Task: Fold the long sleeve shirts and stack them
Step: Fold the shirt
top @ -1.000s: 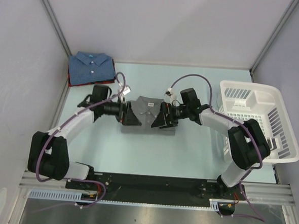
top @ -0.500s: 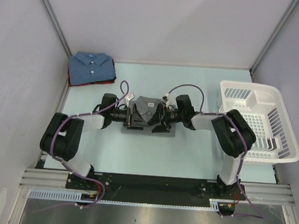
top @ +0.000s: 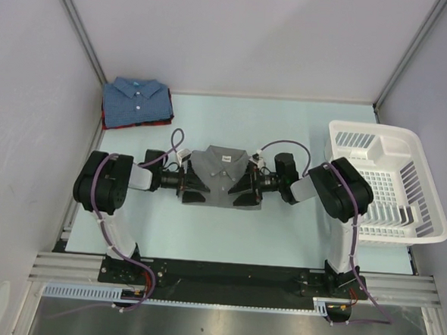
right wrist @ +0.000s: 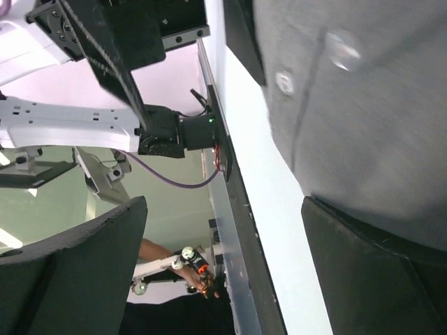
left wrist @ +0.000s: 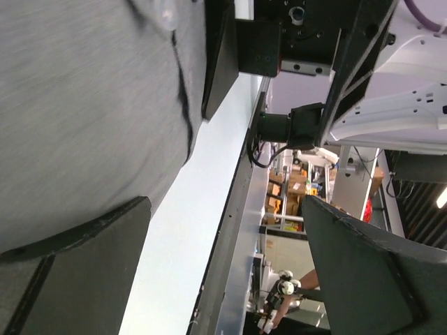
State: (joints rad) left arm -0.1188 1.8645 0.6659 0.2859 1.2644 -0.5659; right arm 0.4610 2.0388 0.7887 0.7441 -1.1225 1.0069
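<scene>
Flanking the folded plain grey collared cloth shirt (top: pixel 221 179), left fingers (left wrist: pixel 77 279) and right fingers (right wrist: pixel 377 279) gape released, seemingly straddling its side edges, where soft, limp layers want pinching together.

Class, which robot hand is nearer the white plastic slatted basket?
Right. The right hand is at the folded grey collared shirt's right edge, left of the basket; the left hand is at its opposite edge.

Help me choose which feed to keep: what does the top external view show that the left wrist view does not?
Only top external: the blue shirt stacked on the dark red shirt, and the white basket. Only left wrist: cardboard boxes beyond the table edge. Both: the grey shirt and the open left hand.
</scene>
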